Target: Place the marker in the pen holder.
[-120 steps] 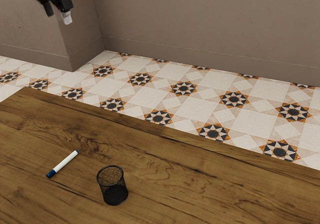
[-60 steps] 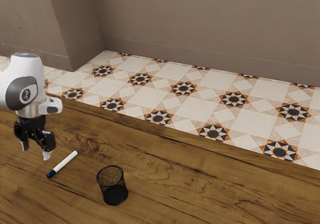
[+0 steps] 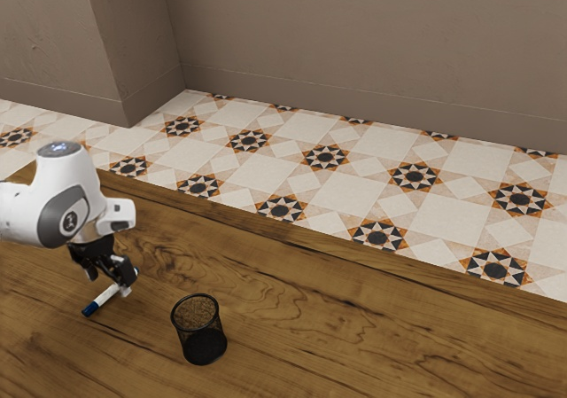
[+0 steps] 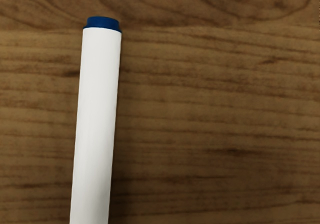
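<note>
Reaching down over the marker (image 3: 105, 298), the pincer (image 3: 110, 283) has its two fingers standing well apart, with nothing gripped between them. The marker lies flat on the wooden worktop (image 3: 354, 327), its blue cap (image 3: 89, 309) pointing away from the hand, and the wire-mesh pen holder (image 3: 202, 343) stands upright and empty near it, toward the exterior view's right. In the wrist view, the small blue end plug (image 4: 103, 22) and the white barrel look close under the hand.

I judge the step to be the lining up for the grasp; the placing is all to be done. The first danger is, I think, the closing: if the hand is not well centred, one finger can touch the barrel before the other, and because it is round, it may roll away. Coming down too far off to one side, a fingertip could even press on top of it. A hold near the plug end, far from the middle, may let the heavy cap side sag when lifted. Later, the marker must be turned upright; if it arrives slanted or low, it could catch the rim and push the light holder over.
</note>
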{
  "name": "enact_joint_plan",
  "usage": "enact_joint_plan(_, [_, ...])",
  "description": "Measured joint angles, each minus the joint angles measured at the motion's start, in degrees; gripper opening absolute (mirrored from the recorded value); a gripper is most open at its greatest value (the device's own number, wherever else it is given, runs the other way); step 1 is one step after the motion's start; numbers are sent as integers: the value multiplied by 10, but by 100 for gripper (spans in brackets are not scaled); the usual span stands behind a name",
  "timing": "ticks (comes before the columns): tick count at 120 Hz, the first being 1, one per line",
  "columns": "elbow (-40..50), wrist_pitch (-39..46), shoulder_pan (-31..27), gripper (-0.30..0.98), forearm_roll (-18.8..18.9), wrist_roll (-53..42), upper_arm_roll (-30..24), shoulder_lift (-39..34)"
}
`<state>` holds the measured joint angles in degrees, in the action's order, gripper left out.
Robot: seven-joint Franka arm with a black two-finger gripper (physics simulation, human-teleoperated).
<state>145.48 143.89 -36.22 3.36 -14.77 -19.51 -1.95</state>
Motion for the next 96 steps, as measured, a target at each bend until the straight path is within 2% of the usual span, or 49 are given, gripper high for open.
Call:
enact_joint_plan(24, [0,32,7,69,2,-2,1,20])
enact_joint_plan(40, [-31,41,29,69,29,-10,25,56])
enact_joint_plan(64, [-50,47,-3,69,42,-26,48,86])
enact_joint_plan(96, [-68,50,33,69,44,-42,49,96])
